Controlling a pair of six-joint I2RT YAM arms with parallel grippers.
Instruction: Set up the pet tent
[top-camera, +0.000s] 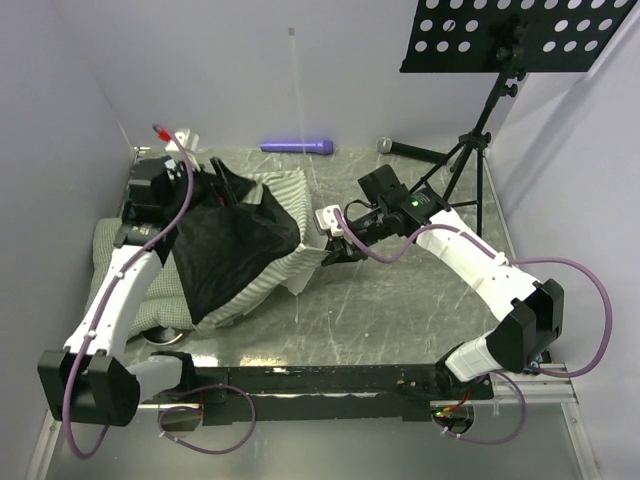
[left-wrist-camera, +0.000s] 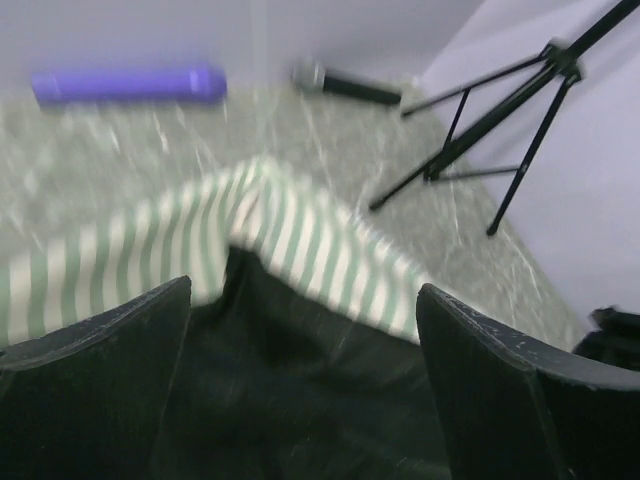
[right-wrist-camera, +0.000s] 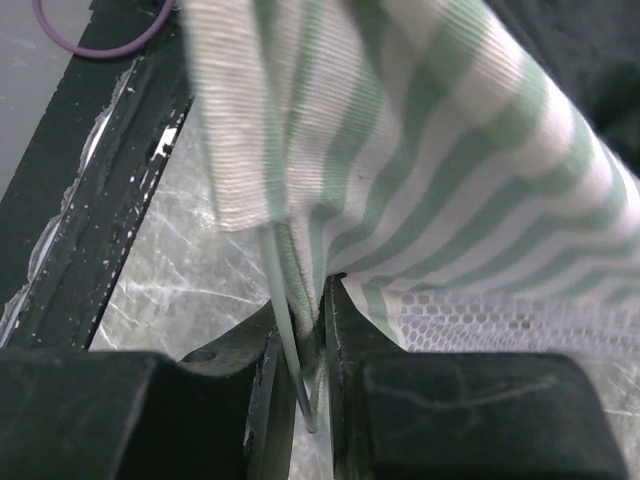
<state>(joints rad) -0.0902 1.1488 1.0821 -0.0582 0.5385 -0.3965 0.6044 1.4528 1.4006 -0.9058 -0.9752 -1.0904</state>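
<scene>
The pet tent (top-camera: 285, 195) lies crumpled at the table's left, green-and-white stripes outside and black lining (top-camera: 235, 250) turned up. My left gripper (top-camera: 222, 185) hovers over its far side. In the left wrist view it (left-wrist-camera: 305, 300) is open, with the lining below and the striped edge (left-wrist-camera: 300, 225) beyond. My right gripper (top-camera: 322, 240) is at the tent's right corner. In the right wrist view it (right-wrist-camera: 312, 300) is shut on the striped fabric (right-wrist-camera: 420, 150) and a thin white pole (right-wrist-camera: 280, 290), with white mesh (right-wrist-camera: 500, 320) beside the right finger.
A green-checked quilted cushion (top-camera: 110, 245) lies under the tent at the left wall. A purple cylinder (top-camera: 297, 146) and a microphone (top-camera: 410, 150) lie along the back. A music stand (top-camera: 520, 35) on a tripod (top-camera: 470, 160) occupies the back right. A black rail (top-camera: 330, 378) runs along the front.
</scene>
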